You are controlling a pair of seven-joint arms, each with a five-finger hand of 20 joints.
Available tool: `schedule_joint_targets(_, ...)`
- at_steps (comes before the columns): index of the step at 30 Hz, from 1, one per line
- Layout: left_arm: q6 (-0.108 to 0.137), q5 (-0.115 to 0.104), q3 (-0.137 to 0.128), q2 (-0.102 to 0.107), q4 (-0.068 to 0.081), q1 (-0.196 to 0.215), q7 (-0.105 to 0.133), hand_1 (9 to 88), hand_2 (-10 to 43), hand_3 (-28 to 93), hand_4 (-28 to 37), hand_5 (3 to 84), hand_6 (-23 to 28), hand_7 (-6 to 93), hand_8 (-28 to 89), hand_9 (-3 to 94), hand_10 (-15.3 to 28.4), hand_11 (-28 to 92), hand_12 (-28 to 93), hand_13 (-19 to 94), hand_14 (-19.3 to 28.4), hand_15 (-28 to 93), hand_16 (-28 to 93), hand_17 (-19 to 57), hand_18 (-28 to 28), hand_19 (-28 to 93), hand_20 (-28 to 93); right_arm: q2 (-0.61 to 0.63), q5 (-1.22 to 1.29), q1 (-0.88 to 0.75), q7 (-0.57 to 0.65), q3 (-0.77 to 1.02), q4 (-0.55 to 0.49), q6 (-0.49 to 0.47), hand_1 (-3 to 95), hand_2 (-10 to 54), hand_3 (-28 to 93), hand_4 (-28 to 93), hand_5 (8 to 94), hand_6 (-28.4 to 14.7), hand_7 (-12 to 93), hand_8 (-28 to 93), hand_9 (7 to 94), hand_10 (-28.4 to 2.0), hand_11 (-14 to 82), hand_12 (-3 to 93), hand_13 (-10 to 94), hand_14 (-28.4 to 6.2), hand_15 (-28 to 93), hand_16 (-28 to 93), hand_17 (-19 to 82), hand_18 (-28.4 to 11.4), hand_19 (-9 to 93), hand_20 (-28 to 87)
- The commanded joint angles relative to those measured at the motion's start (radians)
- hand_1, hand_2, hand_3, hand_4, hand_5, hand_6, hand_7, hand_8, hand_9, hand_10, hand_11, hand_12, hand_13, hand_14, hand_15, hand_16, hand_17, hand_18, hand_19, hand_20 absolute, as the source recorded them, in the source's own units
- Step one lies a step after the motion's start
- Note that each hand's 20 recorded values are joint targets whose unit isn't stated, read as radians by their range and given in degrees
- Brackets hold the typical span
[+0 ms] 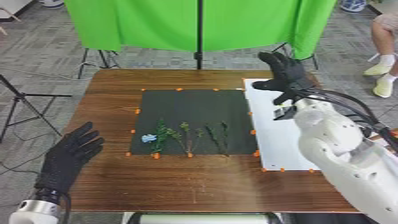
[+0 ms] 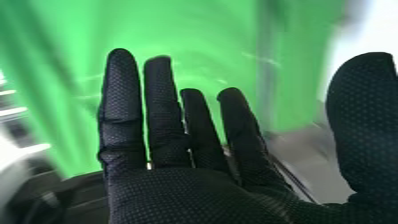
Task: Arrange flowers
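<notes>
Left of the right hand [image 1: 286,75], spread wide — well apart — the flowers [image 1: 148,138].

A pale-blue flower [image 1: 148,138] and slender, leafy green stems [image 1: 187,135] are laid along the lower part of a dark square mat [image 1: 195,107], mid-frame. The black-gloved right hand [image 1: 287,77] is held open at upper right, the black-gloved left hand [image 1: 69,152] at lower left.

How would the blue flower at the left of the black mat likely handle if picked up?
The blue flower looks light, given its thin stem. Its small, soft-looking bloom could crush under a firm pinch. Lying flat on the black mat, it may slide before fingers get under it.
</notes>
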Motion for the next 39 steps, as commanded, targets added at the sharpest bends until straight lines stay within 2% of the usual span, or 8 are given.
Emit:
schedule_joint_targets(1, 0.008, 0.003, 0.003, -0.009, -0.005, 0.034, 0.009, 23.6, 0.2, 68, -27.1, 32.1, 3.8, 19.8, -9, 28.8, 12.3, 25, 17, 24, 14.1, 39, 1, -8.4, 21.0, 50, 10, 0.148, 0.0, -0.32, 0.066, 0.226, -0.01, -0.061, 21.9, -9.5, 80, -28, 25.4, -4.2, 22, -12, 29.9, -11.6, 12.3, 21.5, 33, -10.9, 34, 18, 17, -18.0, 59, 25)
schedule_joint_targets(5, 0.005, 0.003, 0.008, -0.009, -0.004, 0.033, 0.006, 23.5, 0.2, 68, -27.1, 32.0, 3.8, 19.9, -9, 28.8, 12.2, 25, 17, 24, 14.1, 39, 1, -8.4, 21.0, 50, 10, 0.165, -0.013, -0.381, 0.088, 0.265, -0.007, -0.082, 22.6, -9.5, 80, -28, 28.5, -3.9, 23, -13, 34.6, -10.7, 15.5, 21.1, 38, -9.6, 38, 19, 18, -18.1, 61, 26)
schedule_joint_targets(12, 0.0, 0.006, 0.0, -0.011, -0.005, 0.036, -0.005, 23.5, 0.2, 68, -27.1, 32.1, 3.9, 19.7, -9, 28.9, 12.2, 25, 17, 24, 14.1, 39, 1, -8.4, 21.0, 50, 10, 0.162, -0.026, -0.363, 0.134, 0.223, 0.025, -0.082, 23.0, -9.5, 80, -28, 40.0, -2.1, 27, -15, 47.8, -9.8, 21.7, 19.3, 45, -8.5, 49, 18, 19, -18.1, 66, 30)
schedule_joint_targets(22, -0.011, 0.009, -0.001, -0.008, -0.001, 0.021, -0.015, 23.5, 0.2, 69, -27.2, 32.0, 3.9, 19.8, -9, 28.9, 12.2, 25, 17, 24, 14.0, 39, 1, -8.4, 21.0, 50, 10, 0.152, -0.084, -0.232, 0.191, 0.072, 0.088, -0.04, 23.3, -9.5, 80, -28, 34.5, -4.8, 26, -14, 38.7, -10.8, 21.6, 19.5, 46, -8.7, 55, 17, 22, -17.8, 75, 37)
schedule_joint_targets(27, -0.012, 0.008, 0.001, -0.003, 0.003, 0.013, -0.019, 23.6, 0.2, 68, -27.2, 32.0, 3.9, 19.8, -9, 28.8, 12.2, 25, 17, 24, 14.1, 39, 1, -8.4, 21.0, 50, 10, 0.153, -0.067, -0.184, 0.178, 0.029, 0.115, -0.039, 24.3, -9.5, 81, -28, 33.8, -5.1, 26, -14, 39.1, -10.5, 22.5, 19.7, 47, -8.4, 58, 17, 22, -17.7, 76, 38)
schedule_joint_targets(33, -0.01, 0.006, 0.001, -0.001, 0.003, 0.013, -0.018, 23.6, 0.3, 68, -27.2, 32.0, 3.8, 19.9, -9, 28.9, 12.2, 25, 17, 24, 14.0, 39, 1, -8.3, 21.0, 50, 10, 0.142, -0.046, -0.159, 0.172, 0.006, 0.142, -0.093, 32.9, -9.5, 83, -28, 42.2, -1.6, 31, -17, 49.8, -9.2, 26.9, 18.6, 59, -6.0, 62, 17, 27, -16.6, 79, 38)
schedule_joint_targets(35, -0.009, 0.005, 0.001, 0.0, 0.003, 0.015, -0.016, 23.6, 0.3, 68, -27.2, 32.0, 3.8, 19.9, -9, 28.9, 12.3, 25, 17, 24, 14.1, 39, 1, -8.3, 21.0, 50, 10, 0.14, -0.054, -0.152, 0.167, -0.004, 0.153, -0.108, 35.5, -9.5, 82, -28, 44.4, -0.5, 32, -18, 56.9, -9.0, 28.3, 18.6, 62, -5.0, 62, 19, 28, -16.4, 80, 37)
schedule_joint_targets(39, -0.008, 0.005, 0.002, -0.001, 0.002, 0.015, -0.015, 23.5, 0.3, 69, -27.1, 32.0, 3.8, 19.8, -9, 28.9, 12.3, 25, 17, 24, 14.1, 39, 1, -8.3, 21.0, 50, 10, 0.139, -0.051, -0.143, 0.143, -0.017, 0.171, -0.1, 37.8, -9.5, 82, -28, 46.6, 0.3, 33, -18, 60.4, -8.5, 29.5, 18.7, 64, -4.0, 61, 20, 29, -16.0, 80, 38)
